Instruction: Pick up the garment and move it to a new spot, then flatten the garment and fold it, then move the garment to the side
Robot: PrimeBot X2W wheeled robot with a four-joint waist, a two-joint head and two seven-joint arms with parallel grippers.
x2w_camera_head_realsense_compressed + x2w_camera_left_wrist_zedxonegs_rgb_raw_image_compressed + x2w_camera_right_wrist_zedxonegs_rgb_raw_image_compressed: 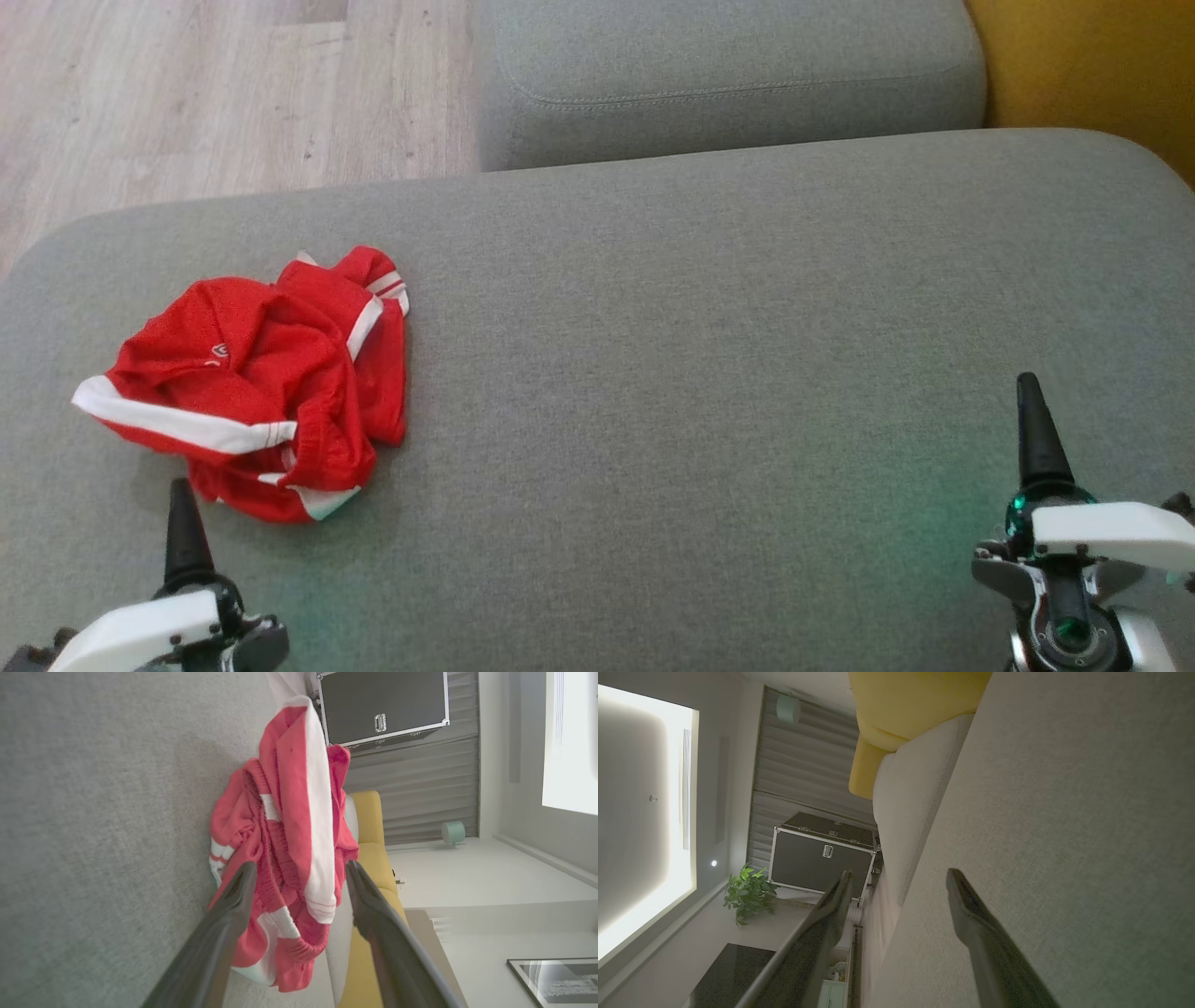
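The left hand (pixel 300 868) is open and empty, its two fingers spread wide. They point at the garment (pixel 252 383) from just beside its near edge. In the left wrist view the red cloth sits right between the fingertips. The right hand (pixel 899 873) is open too and holds nothing, over bare cushion (pixel 700 373) well apart from the cloth. The garment is a red heap with white stripes, crumpled on the left part of the grey cushion and not yet lifted.

The step in hand looks like the first pickup, and the left hand is the one placed for it. To do it well, I'd come down on a raised fold near the top of the heap rather than the thin edge. That way the fingers close on several layers and don't dig into the cushion. Close fully before lifting, then go straight up until the cloth hangs free. The bare middle of the cushion is likely the best new spot, within reach of both hands for flattening.
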